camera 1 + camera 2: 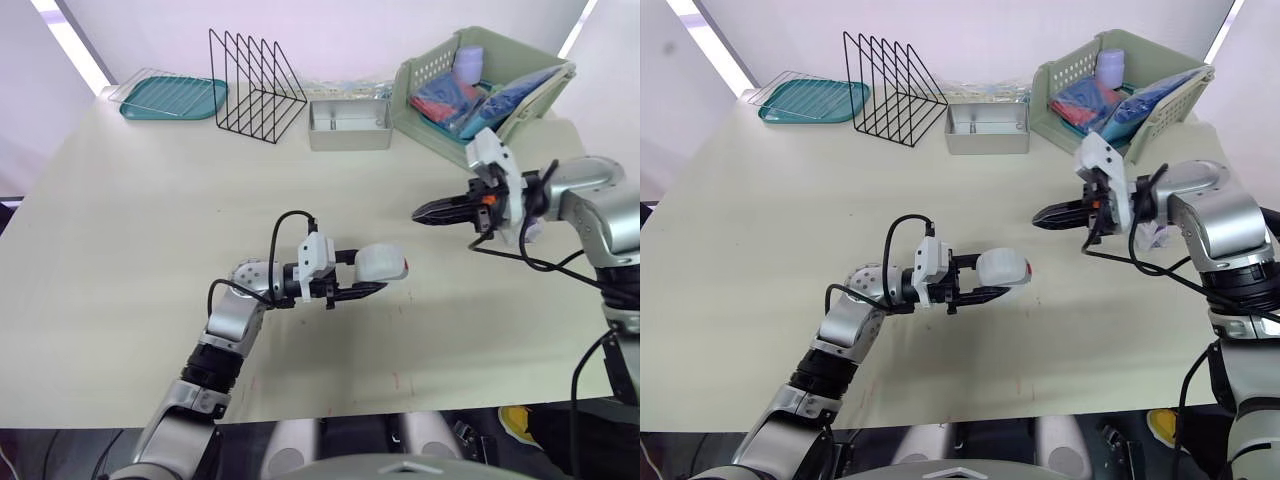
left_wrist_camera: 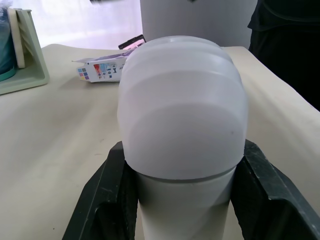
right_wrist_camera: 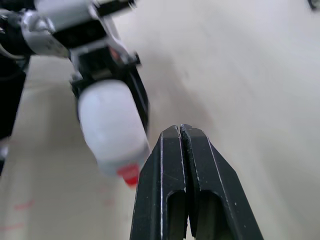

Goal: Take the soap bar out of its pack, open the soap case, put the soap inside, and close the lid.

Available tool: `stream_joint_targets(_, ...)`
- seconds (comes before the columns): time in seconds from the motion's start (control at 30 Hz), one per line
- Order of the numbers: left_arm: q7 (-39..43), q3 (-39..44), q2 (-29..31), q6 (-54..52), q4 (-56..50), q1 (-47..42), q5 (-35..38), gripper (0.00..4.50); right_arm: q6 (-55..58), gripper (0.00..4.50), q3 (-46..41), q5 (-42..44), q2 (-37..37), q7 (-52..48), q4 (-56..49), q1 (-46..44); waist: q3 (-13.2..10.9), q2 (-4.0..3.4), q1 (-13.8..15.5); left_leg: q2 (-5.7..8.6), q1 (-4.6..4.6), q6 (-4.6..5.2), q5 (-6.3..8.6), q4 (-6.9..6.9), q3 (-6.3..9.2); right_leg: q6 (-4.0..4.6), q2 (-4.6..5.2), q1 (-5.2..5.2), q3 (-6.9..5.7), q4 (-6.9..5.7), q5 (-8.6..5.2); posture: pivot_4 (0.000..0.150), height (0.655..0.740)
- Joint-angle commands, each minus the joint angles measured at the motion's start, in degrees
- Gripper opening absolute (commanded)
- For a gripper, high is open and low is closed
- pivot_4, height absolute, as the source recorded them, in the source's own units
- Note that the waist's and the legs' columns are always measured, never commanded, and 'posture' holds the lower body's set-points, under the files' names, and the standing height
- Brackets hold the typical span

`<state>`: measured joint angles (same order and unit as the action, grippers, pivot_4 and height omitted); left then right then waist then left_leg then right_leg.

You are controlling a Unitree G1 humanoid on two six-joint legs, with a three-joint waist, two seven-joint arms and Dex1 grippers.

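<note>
- Two grippers face each other above the table (image 1: 150, 220); your left gripper (image 1: 375, 273) is clamped on the soap case (image 1: 382, 262), holding it sideways and clear of the surface, probably so the other hand can work the lid
- the case looks closed; its red tab (image 1: 404, 266) faces the right gripper (image 1: 419, 212), which suits an approach from that side
- your right gripper's fingers are pressed together and empty; the forearm reaches inward, tips aimed at the case but apart from it
- the soap pack (image 2: 100, 70) lies on the table beyond the case
</note>
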<state>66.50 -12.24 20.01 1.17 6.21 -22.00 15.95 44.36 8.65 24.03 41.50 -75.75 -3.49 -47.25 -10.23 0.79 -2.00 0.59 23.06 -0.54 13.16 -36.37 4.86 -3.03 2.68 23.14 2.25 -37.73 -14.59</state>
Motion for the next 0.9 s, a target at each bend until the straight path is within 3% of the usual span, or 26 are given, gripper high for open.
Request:
stream_joint_targets(0.03, 0.0, -0.4, 0.3, 0.2, -0.6, 0.1, -0.1, 1.92, 2.0, 0.04, 1.4, 0.9, -0.9, 2.0, -4.6, -2.2, 0.0, 0.0, 0.0, 0.01, 0.0, 0.0, 0.0, 0.0, 0.04, 0.0, 0.01, 0.0, 0.0, 0.0, 0.0, 0.15, 0.74)
stream_joint_targets(0.53, -0.7, -0.7, 0.1, 0.0, -1.0, 0.2, -0.4, 1.92, 3.6, 0.04, 9.3, 0.3, -6.4, 6.2, -9.5, -4.6, 0.0, 0.0, 0.0, 0.02, -0.02, 0.0, 0.0, -0.09, 0.05, 0.0, 0.01, 0.0, -0.01, -0.13, 0.0, 0.15, 0.74)
stream_joint_targets(0.9, -1.1, -0.9, 0.0, 0.1, -1.3, 0.5, -0.4, 1.92, 4.4, 0.04, 14.6, -1.7, -6.4, 6.9, -10.8, -6.0, 0.0, 0.0, 0.0, 0.02, -0.02, 0.0, 0.0, -0.12, 0.08, 0.0, 0.01, 0.0, -0.02, -0.15, 0.01, 0.15, 0.74)
